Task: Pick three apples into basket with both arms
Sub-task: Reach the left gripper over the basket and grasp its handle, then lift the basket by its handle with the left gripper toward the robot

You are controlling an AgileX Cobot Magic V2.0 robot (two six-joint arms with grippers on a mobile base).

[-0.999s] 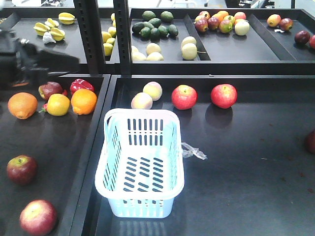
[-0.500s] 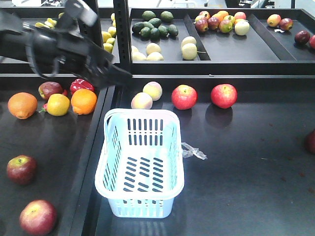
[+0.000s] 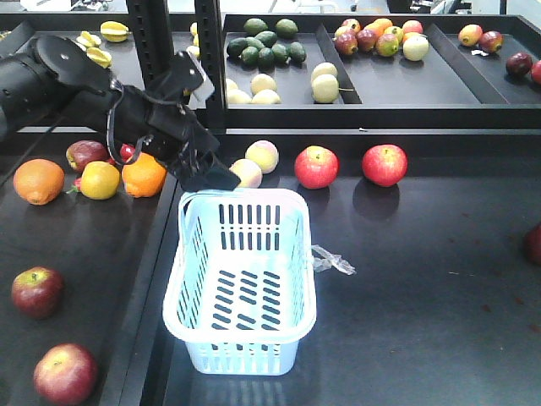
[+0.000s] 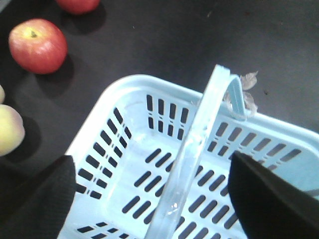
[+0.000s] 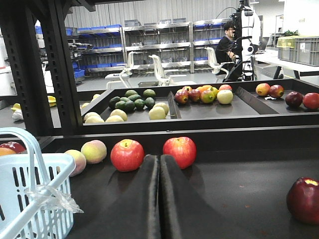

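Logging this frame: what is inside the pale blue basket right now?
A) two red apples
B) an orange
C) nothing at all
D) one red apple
C: the basket shows only its bare slotted floor in both the front view and the left wrist view, while the nearest red apple lies outside it on the black tray.

Left pincer (image 3: 210, 175) angled downward, jaws wide apart, right pincer (image 5: 159, 162) level, jaws together
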